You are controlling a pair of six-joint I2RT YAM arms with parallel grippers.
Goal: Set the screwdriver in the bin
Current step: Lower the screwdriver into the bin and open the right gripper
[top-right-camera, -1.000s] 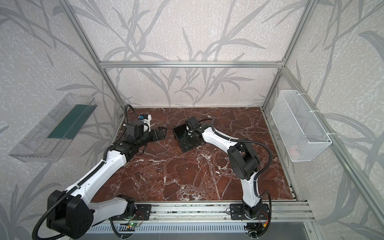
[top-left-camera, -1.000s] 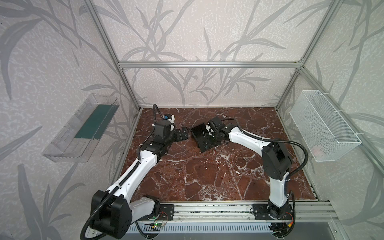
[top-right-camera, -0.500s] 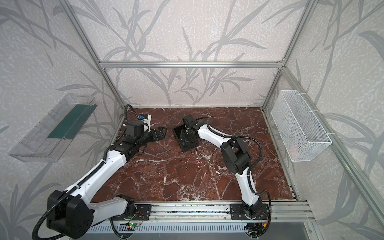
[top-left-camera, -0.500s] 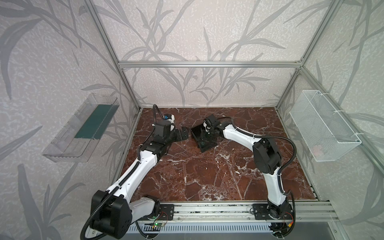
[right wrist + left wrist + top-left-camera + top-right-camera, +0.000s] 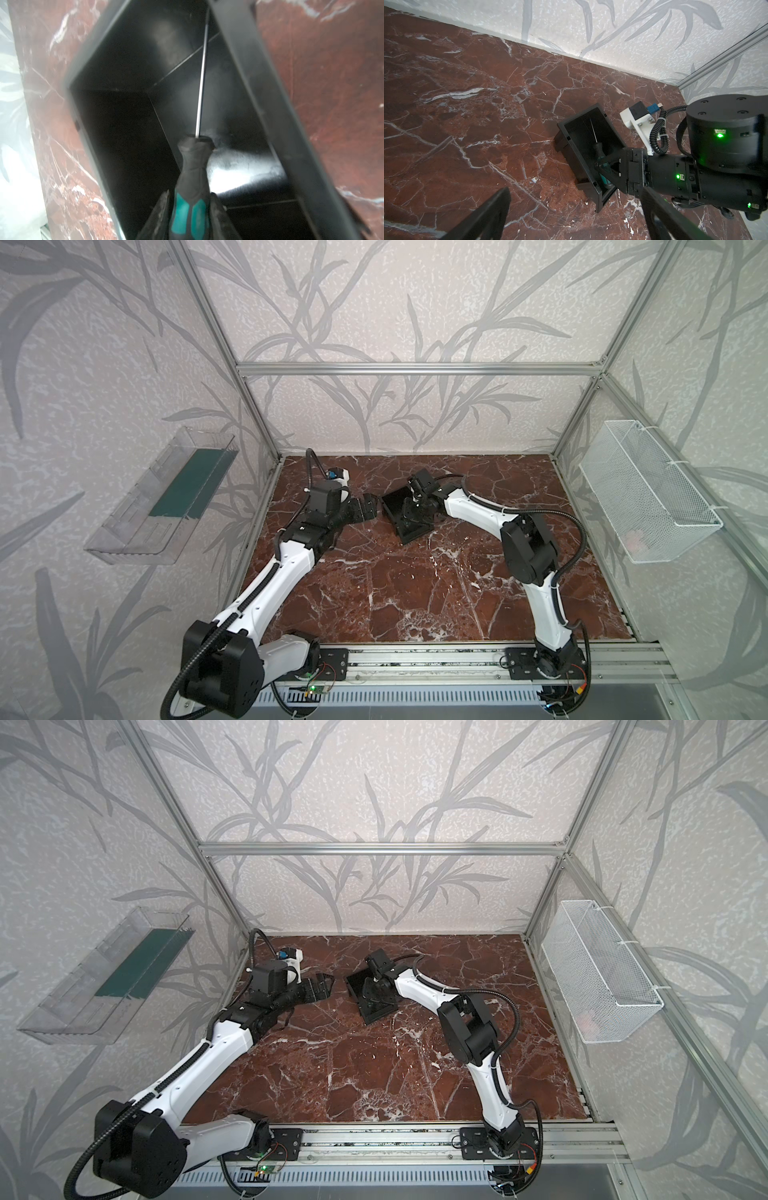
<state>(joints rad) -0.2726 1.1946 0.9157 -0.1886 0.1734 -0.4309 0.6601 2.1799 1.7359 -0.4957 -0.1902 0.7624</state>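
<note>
The black bin [image 5: 409, 533] [image 5: 374, 1013] stands at the back middle of the marble floor. My right gripper [image 5: 415, 510] [image 5: 376, 992] reaches down into it and is shut on the screwdriver [image 5: 193, 170] by its teal and black handle. The thin metal shaft points along the bin's inside toward a far corner of its wall [image 5: 259, 83]. In the left wrist view the screwdriver [image 5: 600, 149] lies low inside the bin [image 5: 578, 164]. My left gripper [image 5: 365, 508] [image 5: 571, 218] hovers just left of the bin, open and empty.
A clear plastic tray [image 5: 162, 497] with a green floor hangs on the left wall. A white wire basket [image 5: 648, 497] hangs on the right wall. The aluminium rail [image 5: 415, 659] with both arm bases runs along the front edge.
My right arm has swung its elbow to the left and carried the screwdriver further over and down into the bin. The left arm has stayed still.
</note>
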